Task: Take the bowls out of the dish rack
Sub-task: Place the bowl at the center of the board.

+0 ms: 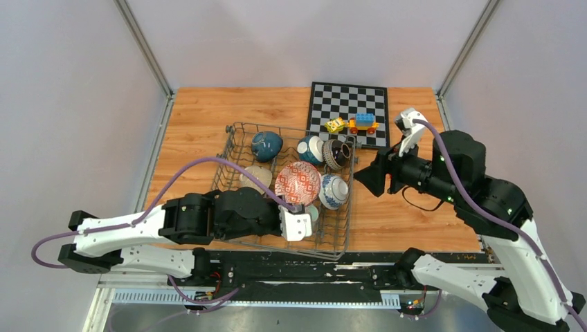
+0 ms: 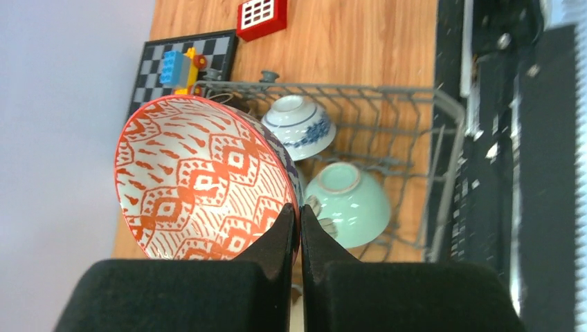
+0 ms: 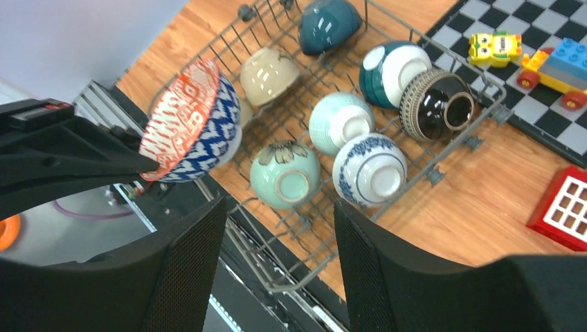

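Note:
The grey wire dish rack (image 1: pixel 233 138) stands mid-table with several bowls in it. My left gripper (image 1: pixel 298 207) is shut on the rim of a bowl (image 1: pixel 297 182) that is red-patterned inside and blue-and-white outside. It holds this bowl tilted above the rack (image 2: pixel 443 111), as the left wrist view (image 2: pixel 197 180) shows. In the rack lie a dark teal bowl (image 1: pixel 266 145), a beige bowl (image 3: pixel 268 69), a brown striped bowl (image 1: pixel 337 153), a blue-and-white bowl (image 1: pixel 333 191) and a pale celadon bowl (image 3: pixel 285 173). My right gripper (image 1: pixel 367 174) is open and empty, just right of the rack.
A black-and-white chessboard (image 1: pixel 346 100) lies behind the rack, with a toy block car (image 1: pixel 363 123) and a yellow toy (image 1: pixel 336 125) on it. A red block (image 3: pixel 564 207) lies on the wood right of the rack. The rack's near edge is at the table's front edge.

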`<control>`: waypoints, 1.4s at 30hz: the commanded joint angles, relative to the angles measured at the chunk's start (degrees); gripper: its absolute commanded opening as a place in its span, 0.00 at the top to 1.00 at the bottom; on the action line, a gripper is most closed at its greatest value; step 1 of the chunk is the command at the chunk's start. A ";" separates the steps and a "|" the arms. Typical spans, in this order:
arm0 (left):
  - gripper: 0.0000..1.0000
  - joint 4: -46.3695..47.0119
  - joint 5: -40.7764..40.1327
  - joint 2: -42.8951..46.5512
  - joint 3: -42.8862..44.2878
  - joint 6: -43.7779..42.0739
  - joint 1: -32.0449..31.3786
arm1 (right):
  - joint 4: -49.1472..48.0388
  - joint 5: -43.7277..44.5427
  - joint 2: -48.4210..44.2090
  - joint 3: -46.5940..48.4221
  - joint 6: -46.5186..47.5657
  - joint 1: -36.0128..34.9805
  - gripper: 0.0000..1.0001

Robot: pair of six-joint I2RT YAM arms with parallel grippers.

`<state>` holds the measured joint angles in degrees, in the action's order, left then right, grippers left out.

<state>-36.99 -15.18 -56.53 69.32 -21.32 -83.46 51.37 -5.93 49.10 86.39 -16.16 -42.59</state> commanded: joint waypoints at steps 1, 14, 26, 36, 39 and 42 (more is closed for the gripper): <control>1.00 -1.55 -2.73 -0.25 0.91 -16.85 -1.12 | 9.97 -0.75 3.93 3.74 3.62 -0.04 0.38; 1.00 -10.38 -4.37 -6.55 -1.15 -32.70 -10.61 | 18.73 2.88 16.57 16.18 7.52 -8.70 0.41; 1.00 -14.88 -0.64 -5.58 0.11 -33.48 -11.53 | 24.40 17.29 28.62 22.76 8.75 -25.35 0.45; 1.00 -14.61 -0.17 -3.82 -1.02 -33.06 -11.89 | 23.76 17.69 29.39 18.34 6.70 -26.23 0.53; 1.00 -14.06 -0.19 -3.60 -1.62 -33.17 -11.89 | 22.71 16.12 28.93 15.66 5.72 -26.18 0.53; 1.00 -13.54 -0.28 -3.71 -1.73 -33.15 -11.90 | 21.54 14.44 28.47 13.96 4.71 -26.23 0.54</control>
<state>-52.97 -15.33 -61.25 67.79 -53.58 -94.74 72.84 10.37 78.50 102.72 -9.41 -67.92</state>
